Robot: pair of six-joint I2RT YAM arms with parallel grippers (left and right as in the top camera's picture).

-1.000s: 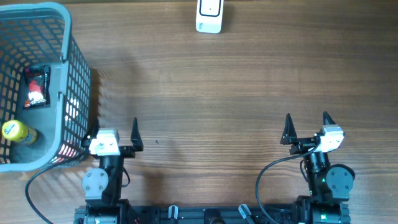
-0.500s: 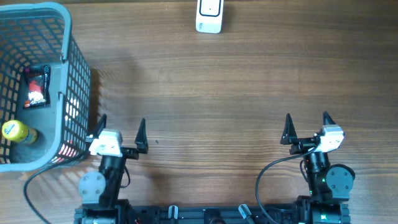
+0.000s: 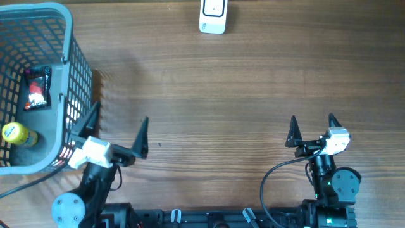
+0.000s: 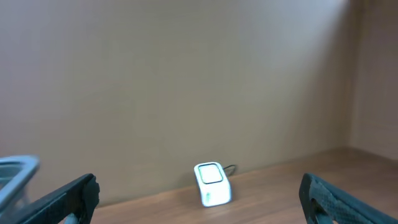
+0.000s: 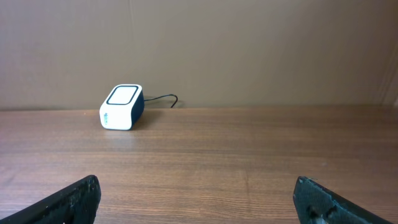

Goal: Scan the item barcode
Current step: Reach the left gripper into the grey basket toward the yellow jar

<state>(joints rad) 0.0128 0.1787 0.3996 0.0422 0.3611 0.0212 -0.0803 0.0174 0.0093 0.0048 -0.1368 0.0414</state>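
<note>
At the near edge of the desk (image 3: 221, 88), the left gripper (image 3: 118, 126) and right gripper (image 3: 312, 126) both gape wide, holding nothing. A white scanner (image 3: 213, 16) sits at the far edge. A packet (image 3: 37, 88) and a yellow bottle (image 3: 16, 133) lie in the basket (image 3: 79, 76), just beside the left gripper.

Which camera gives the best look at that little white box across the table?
The right wrist view: the white box sits whole and sharp, with its top window and one side showing. Overhead, the box shows only its top, cut by the frame edge. The left wrist view shows it smaller.
</note>
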